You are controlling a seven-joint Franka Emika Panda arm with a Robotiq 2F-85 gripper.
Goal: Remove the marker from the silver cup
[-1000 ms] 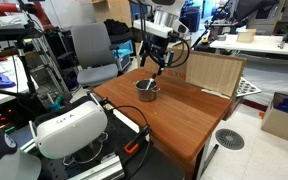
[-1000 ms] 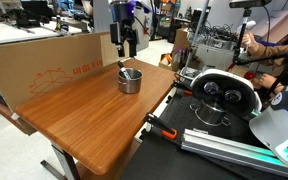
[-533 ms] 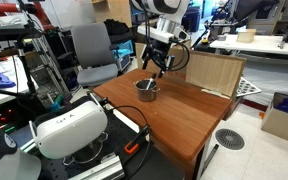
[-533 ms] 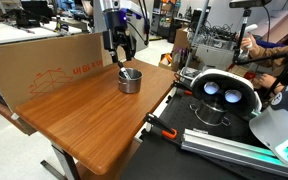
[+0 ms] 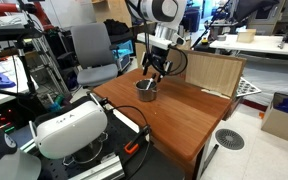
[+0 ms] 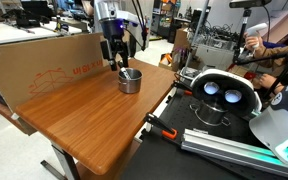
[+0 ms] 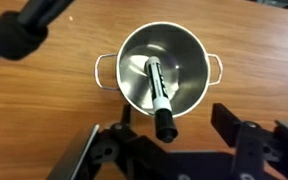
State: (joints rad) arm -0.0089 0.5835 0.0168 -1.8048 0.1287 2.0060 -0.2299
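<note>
Marker [image 7: 157, 95]: a slim stick lying tilted inside the silver cup [image 7: 134, 50], with one end low against the inner wall and the dark cap end leaning on the near rim, poking just past it. Silver cup: squat and shiny with two small side lugs, standing upright on the wooden table [image 7: 44, 110]; in an exterior view the cup [image 6: 130, 80] is sitting near a table edge, close to a cardboard panel [image 6: 44, 60]. Gripper [image 7: 166, 142]: it is hanging just above the cup without touching it, fingers spread wide and holding nothing, one on each side of the cap end. Step in hand, by judgement: lining up for the pinch. The closing line is already crossing the barrel rather than running along it, which suits the grasp. The descent is best kept short and aimed at the raised cap end, with the fingertips clear of the rim. The cup looks light and may be dragged or tipped, so a straight lift along the marker's lean seems safest.
</note>
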